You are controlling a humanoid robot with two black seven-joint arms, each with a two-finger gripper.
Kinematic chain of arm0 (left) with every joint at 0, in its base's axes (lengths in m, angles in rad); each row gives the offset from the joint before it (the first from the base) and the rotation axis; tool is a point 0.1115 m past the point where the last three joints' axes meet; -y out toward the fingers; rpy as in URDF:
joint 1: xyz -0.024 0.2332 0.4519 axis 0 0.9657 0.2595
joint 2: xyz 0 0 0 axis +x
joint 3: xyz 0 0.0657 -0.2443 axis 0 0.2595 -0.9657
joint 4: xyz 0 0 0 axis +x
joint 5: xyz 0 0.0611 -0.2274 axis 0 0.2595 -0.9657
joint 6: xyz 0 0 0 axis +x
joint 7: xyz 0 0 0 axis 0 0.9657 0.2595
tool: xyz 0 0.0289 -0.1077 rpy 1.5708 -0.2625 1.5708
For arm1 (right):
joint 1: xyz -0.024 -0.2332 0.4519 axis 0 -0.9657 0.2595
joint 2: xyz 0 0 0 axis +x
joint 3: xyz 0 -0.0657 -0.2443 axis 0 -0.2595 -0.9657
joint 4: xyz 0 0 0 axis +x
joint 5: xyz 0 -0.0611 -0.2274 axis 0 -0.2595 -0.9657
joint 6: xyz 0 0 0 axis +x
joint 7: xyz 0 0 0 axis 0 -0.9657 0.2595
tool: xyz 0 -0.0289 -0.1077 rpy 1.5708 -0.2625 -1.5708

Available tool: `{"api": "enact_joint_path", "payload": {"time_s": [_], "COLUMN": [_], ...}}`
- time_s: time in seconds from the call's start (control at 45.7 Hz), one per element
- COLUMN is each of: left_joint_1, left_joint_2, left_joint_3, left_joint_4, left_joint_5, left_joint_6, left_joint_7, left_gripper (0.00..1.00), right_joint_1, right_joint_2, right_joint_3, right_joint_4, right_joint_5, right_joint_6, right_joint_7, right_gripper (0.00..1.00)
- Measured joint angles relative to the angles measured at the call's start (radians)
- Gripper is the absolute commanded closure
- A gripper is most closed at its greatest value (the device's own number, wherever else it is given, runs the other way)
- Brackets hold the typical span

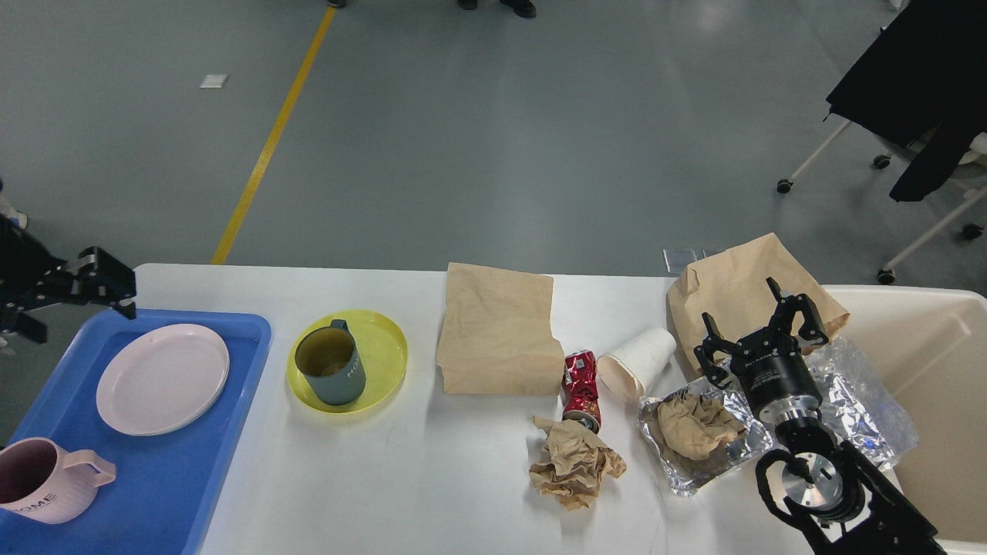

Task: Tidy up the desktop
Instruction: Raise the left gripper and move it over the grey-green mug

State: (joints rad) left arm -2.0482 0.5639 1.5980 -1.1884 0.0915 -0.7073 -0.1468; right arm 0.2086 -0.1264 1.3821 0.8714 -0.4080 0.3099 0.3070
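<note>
Right pincer [759, 331]: released, fingers spread, hovering above the far edge of the foil tray and in front of the right paper bag; grasping nothing.
Left pincer [92, 281]: at the far left edge, over the far corner of the blue tray [185, 493]; it looks empty, but I cannot tell how its fingers stand.
Counter [401, 470]: white top filling the near half of the view, stiff and smooth; light litter will likely slide on it if pushed.
Dishes, left: pink plate [162, 378] and pink mug [35, 482] lie in the blue tray; a dark green mug [331, 366] stands on a yellow plate [347, 361] just right of the tray. Probably rigid and breakable; the mugs offer rim or handle.
Paper bag, centre [497, 331]: flat, limp, light; best pinched at an edge.
Red can [582, 388]: crushed, lying just right of that bag, touching the crumpled paper [574, 462] near it; dented waist looks easiest to grip.
White cup [636, 361]: on its side, thin-walled, would crush under a hard squeeze.
Foil tray [682, 470]: holds a paper wad [694, 424]; flimsy and sharp-creased, so the wad seems the softer hold.
Right paper bag [736, 281]: far right, by loose foil [871, 408].
Cream bin [933, 347]: right end, likely where litter goes.
</note>
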Motion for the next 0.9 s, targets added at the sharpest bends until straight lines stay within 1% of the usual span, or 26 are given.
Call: {"api": "enact_joint_path", "payload": {"time_s": [0.153,0.263,0.416,0.525,0.657,0.898], "left_joint_1": [-0.176,-0.293,-0.443,-0.520,-0.589,-0.603], "left_joint_2": [-0.212,-0.352,-0.468,-0.504,-0.501,-0.497], "left_joint_3": [0.014,-0.023,-0.076,-0.098,-0.103,-0.094], "left_joint_4": [-0.149,-0.249,-0.386,-0.472,-0.545,-0.566], "left_joint_5": [-0.114,-0.197,-0.271,-0.306,-0.322,-0.336], "left_joint_6": [0.003,0.008,0.010,0.011,0.011,0.001], "left_joint_7": [0.003,0.005,0.006,0.005,0.004,-0.006], "left_gripper": [0.04,0.04,0.04,0.04,0.04,0.04], "right_joint_1": [0.000,0.000,0.000,0.000,0.000,0.000], "right_joint_2": [0.000,0.000,0.001,0.000,0.000,0.000], "right_joint_3": [0.000,0.000,0.000,0.000,0.000,0.000], "right_joint_4": [0.000,0.000,0.000,-0.001,-0.002,-0.002], "right_joint_5": [0.000,0.000,0.000,0.000,0.000,0.000], "right_joint_6": [0.000,0.000,0.000,0.000,0.000,0.000], "right_joint_7": [0.000,0.000,0.000,0.000,0.000,0.000], "right_gripper": [0.00,0.00,0.00,0.00,0.00,0.00]}}
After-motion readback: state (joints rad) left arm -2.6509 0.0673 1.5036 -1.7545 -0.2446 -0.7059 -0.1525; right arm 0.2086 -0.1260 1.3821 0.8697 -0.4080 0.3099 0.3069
